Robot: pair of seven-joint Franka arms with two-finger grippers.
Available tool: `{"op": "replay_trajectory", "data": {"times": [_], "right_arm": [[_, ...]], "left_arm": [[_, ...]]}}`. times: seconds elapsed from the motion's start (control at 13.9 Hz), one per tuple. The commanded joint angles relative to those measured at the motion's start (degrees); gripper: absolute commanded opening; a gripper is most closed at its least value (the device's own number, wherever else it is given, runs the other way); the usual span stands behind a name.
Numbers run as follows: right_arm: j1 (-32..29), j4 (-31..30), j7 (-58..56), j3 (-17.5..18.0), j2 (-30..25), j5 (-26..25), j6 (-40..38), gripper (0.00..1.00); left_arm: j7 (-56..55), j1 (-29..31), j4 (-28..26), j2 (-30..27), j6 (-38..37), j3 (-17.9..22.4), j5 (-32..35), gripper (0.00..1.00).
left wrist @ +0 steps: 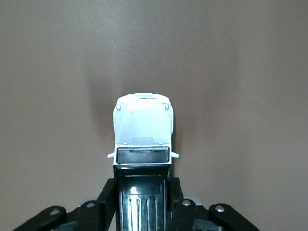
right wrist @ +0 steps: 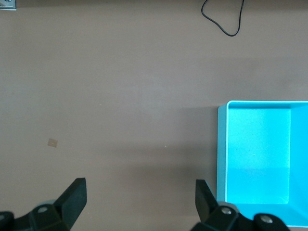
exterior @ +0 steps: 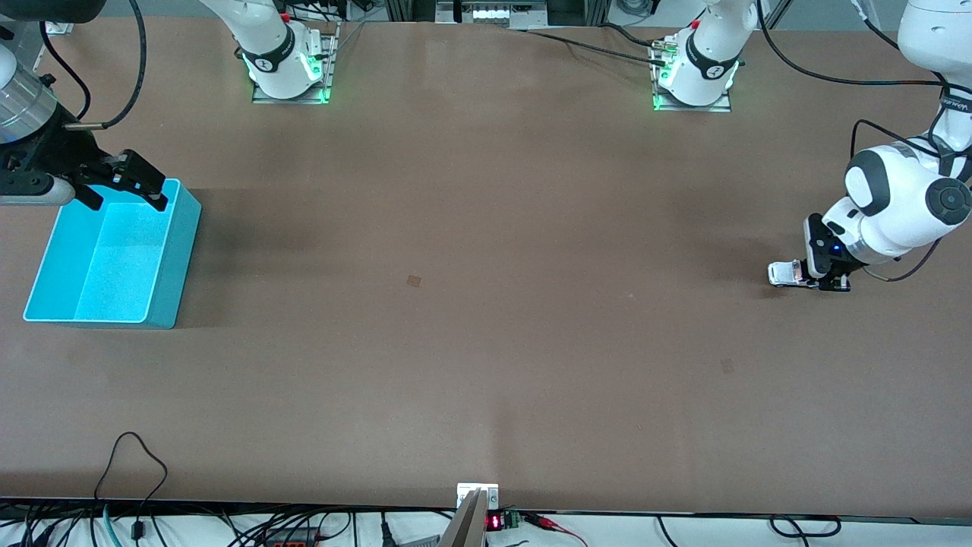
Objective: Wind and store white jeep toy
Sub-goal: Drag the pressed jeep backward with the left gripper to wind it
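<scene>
The left gripper (exterior: pixel 824 282) clamps the small white jeep toy (left wrist: pixel 143 127) by its black ribbed rear on the table; the right gripper (exterior: pixel 125 186) hangs wide open over the turquoise plastic bin (exterior: pixel 178 251).

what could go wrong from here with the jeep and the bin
The left end effector grips only the black rear of the white jeep toy, at table level at the left arm's end; pulling it back to wind could make it slip or twist out.

The blue bin sits at the right arm's end of the table, so the carry is long and the toy may drop.

The open right end effector hangs over the bin's rim and could crowd the drop.
</scene>
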Motion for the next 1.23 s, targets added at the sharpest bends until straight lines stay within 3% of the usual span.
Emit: {"op": "replay_trajectory", "data": {"times": [0.0, 0.43, 0.51, 0.58, 0.65, 0.79, 1.15], "right_arm": [[0.2, 0.6, -0.3, 0.1, 0.2, -0.5, -0.2, 1.0], [0.2, 0.6, -0.7, 0.2, 0.2, -0.3, -0.3, 1.0], [0.4, 0.5, -1.0, 0.2, 0.2, -0.3, -0.3, 1.0], [0.9, 0.6, -1.1, 0.2, 0.2, -0.3, -0.3, 1.0], [1.8, 0.6, -1.1, 0.2, 0.2, -0.3, -0.3, 1.0], [2.0, 0.5, -1.1, 0.2, 0.2, -0.3, -0.4, 1.0], [2.0, 0.6, -1.0, 0.2, 2.1, -0.4, 1.4, 1.0]], "left_arm": [[2.5, 1.5, 0.9, 5.7, 0.0, 0.1, 1.7, 0.23], [4.0, 2.0, 1.5, 5.7, -0.1, 0.1, 1.8, 0.25], [4.0, 2.0, 1.5, 5.6, -0.1, 0.1, 1.8, 0.3], [4.1, 2.1, 1.6, 5.4, -0.3, 0.1, 1.8, 0.54], [3.8, 2.0, 1.9, 5.1, -0.5, -0.1, 1.8, 1.0], [3.7, 2.0, 4.4, 4.4, -4.1, -0.6, 1.8, 1.0], [1.5, 1.0, 12.8, 0.5, -21.4, -2.1, 1.7, 1.0]]}}
